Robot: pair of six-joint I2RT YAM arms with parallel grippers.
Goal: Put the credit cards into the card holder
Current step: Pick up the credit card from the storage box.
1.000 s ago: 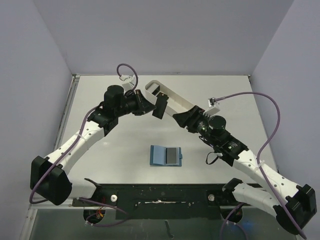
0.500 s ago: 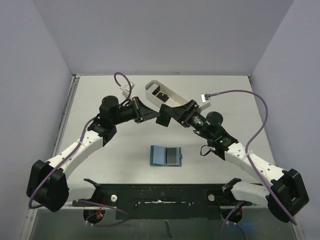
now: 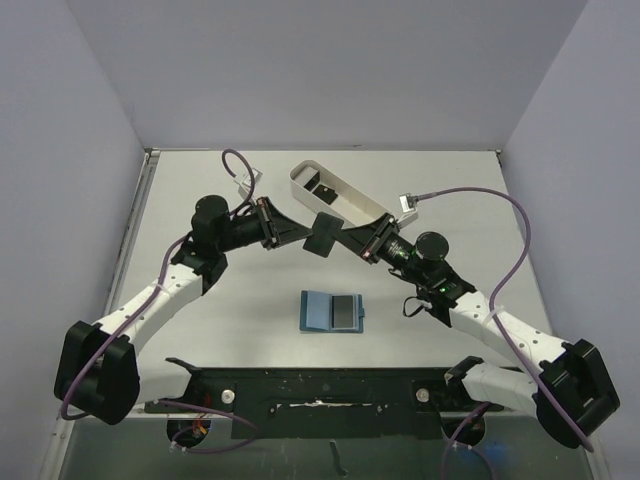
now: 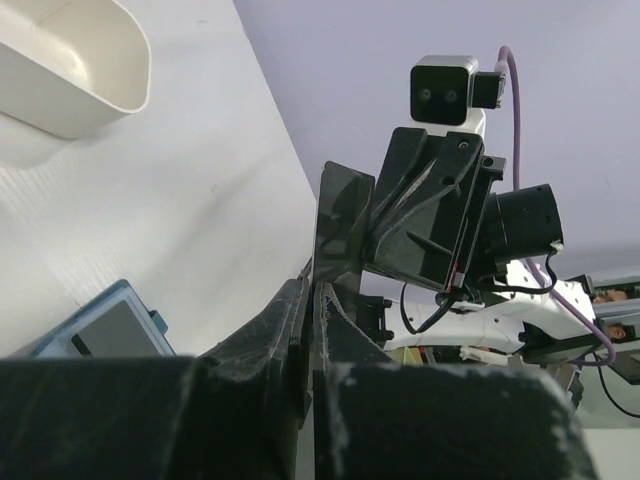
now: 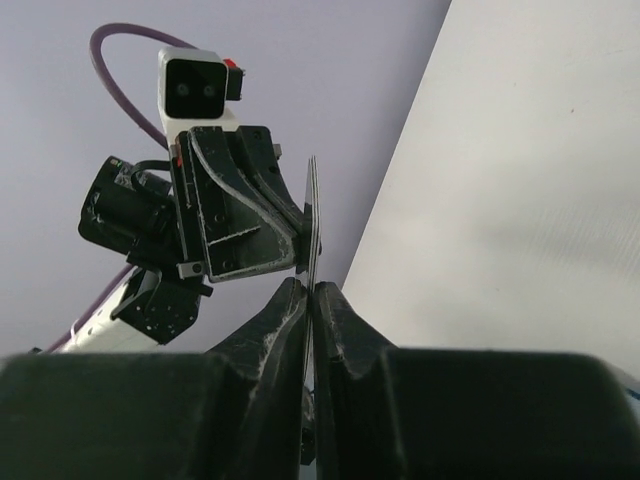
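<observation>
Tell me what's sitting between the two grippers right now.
A black card, standing on edge in mid-air. The left gripper and the right gripper both pinch it from opposite sides, which shows clearest in the two wrist views.

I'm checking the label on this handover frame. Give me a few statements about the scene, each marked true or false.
1. The left pincer and the right pincer both grip the same black card. True.
2. The card holder lies closed. False: it lies open, with a grey card on one half.
3. The white tray is empty. False: another black card lies in it.
4. The card holder lies nearer the arm bases than the white tray does. True.
</observation>
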